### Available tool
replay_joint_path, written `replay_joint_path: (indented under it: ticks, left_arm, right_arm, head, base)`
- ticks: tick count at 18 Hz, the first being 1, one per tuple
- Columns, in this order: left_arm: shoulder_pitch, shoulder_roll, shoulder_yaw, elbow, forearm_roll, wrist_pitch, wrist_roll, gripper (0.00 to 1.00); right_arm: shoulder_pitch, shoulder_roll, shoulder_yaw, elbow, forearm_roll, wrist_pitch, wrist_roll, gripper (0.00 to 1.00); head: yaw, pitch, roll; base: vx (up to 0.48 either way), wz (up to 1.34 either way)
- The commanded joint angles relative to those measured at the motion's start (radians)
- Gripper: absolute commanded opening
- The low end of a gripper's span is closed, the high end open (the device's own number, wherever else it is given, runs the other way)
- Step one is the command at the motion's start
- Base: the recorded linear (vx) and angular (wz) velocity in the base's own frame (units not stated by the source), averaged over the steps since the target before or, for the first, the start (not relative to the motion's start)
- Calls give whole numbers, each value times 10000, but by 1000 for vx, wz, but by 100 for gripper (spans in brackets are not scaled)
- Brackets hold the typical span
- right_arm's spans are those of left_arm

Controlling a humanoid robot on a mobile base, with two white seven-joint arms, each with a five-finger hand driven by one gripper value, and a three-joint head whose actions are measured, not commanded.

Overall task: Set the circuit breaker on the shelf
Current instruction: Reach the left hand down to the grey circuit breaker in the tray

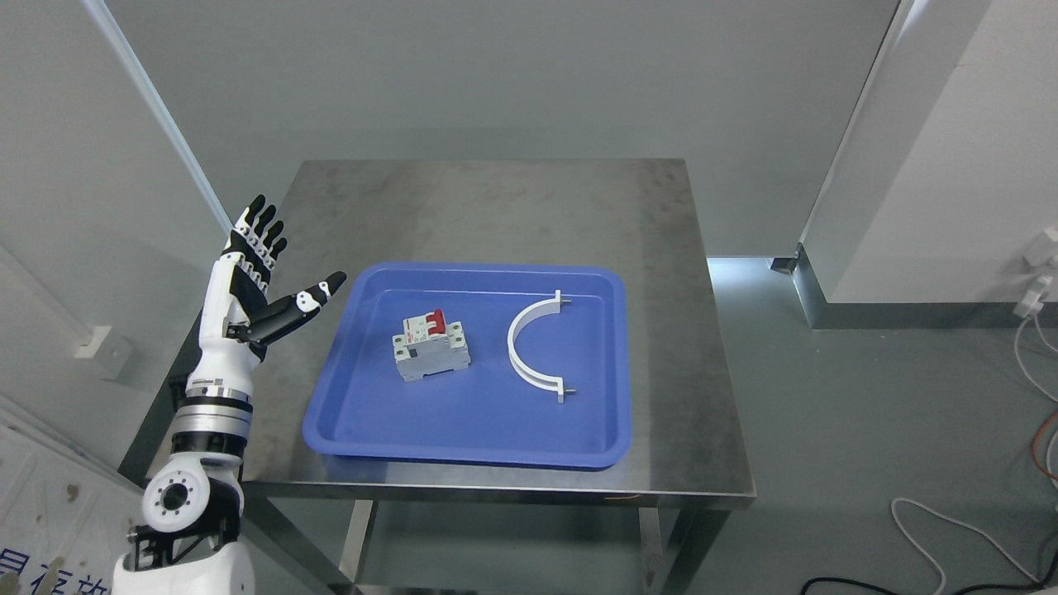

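We are looking at a brushed steel table (496, 207), dull and smudged, with a smooth blue plastic tray (471, 434) giving off a soft sheen. At nine o'clock inside it, the circuit breaker (431, 347) is showing matt grey plastic with glossy red switches; at three o'clock, a smooth white plastic half-ring clamp (529, 347). The left hand (256, 281) is showing glossy white and black plastic shells.
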Motion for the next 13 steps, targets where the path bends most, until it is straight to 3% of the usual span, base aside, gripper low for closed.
replay_joint_path:
  ticks: [1,4,6,10,13]
  left_arm:
    - [416,382,-757,-1028,8,-27,-123,99]
    - [356,794,-1003,-1045,-52,79,-1224,98]
    - [173,1194,-1524,-984,-419,248,-1289,96]
    - [-502,1180,-1801,-953,-2488,831,-1381,93]
    - [-962,1393,-2690,-983,-2707,1855,-1701,85]
  right_arm:
    - [2,-175,199,1,4,169,6,100]
    - [2,-175,199,1,4,169,-9,100]
    - [2,-175,199,1,-11,169,6,100]
    - [2,-175,199,1,4,169,-9,100]
    - [2,-175,199,1,4,169,-9,100]
  head:
    - [0,0,0]
    - [0,0,0]
    - [0,2,0]
    - [0,2,0]
    - [0,3,0]
  base:
    - [-47,-63]
    - [-118,-104]
    - [-170,-54]
    - [-41,79]
    - [34,-61]
